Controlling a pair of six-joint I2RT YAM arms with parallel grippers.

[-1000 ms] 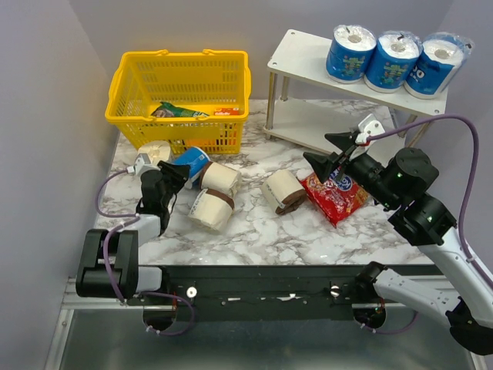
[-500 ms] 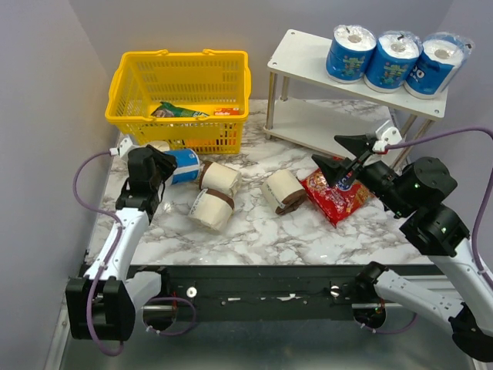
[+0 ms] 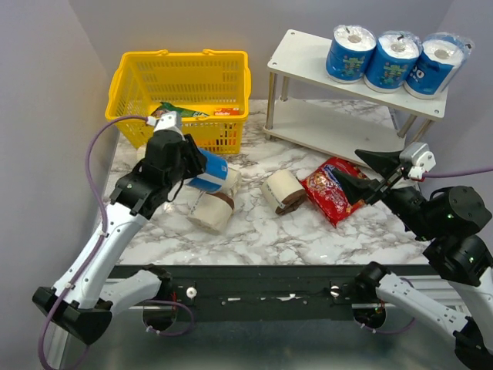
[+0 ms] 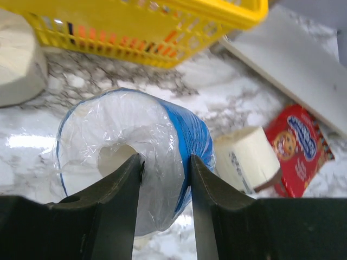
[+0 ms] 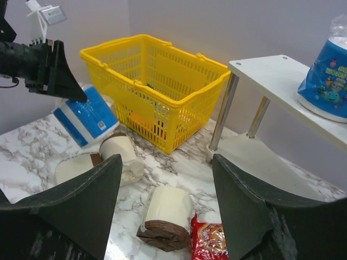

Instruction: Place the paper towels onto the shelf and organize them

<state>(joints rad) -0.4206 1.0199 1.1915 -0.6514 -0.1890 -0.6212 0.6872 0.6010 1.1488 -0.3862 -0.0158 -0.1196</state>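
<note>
Since a second ago the left arm has swung up and inward from the worktop's left edge, and the left end effector (image 3: 192,165) now holds a blue-wrapped roll (image 3: 210,173) tilted above the cream rolls (image 3: 212,210), just in front of the yellow basket (image 3: 185,54). The right arm has meanwhile drawn back toward the near right corner. In the left wrist view the fingers (image 4: 116,187) pinch the roll's wall, one seemingly in the core hole and the other against the outer wrap. The right end effector (image 3: 371,174) hangs spread wide and empty near the red snack bag (image 3: 333,196). The grasp looks done, so setting the roll upright on the worktop is probably the step in hand. Three blue rolls (image 3: 393,60) already stand touching in a row at the right of the top tier, with bare board to their left, and what shows of the lower tier is bare. At least three cream ones lie on the worktop (image 3: 262,231), which is glossy white marble with grey veins. Plain pale grey walls close it in at the left and back.
</note>
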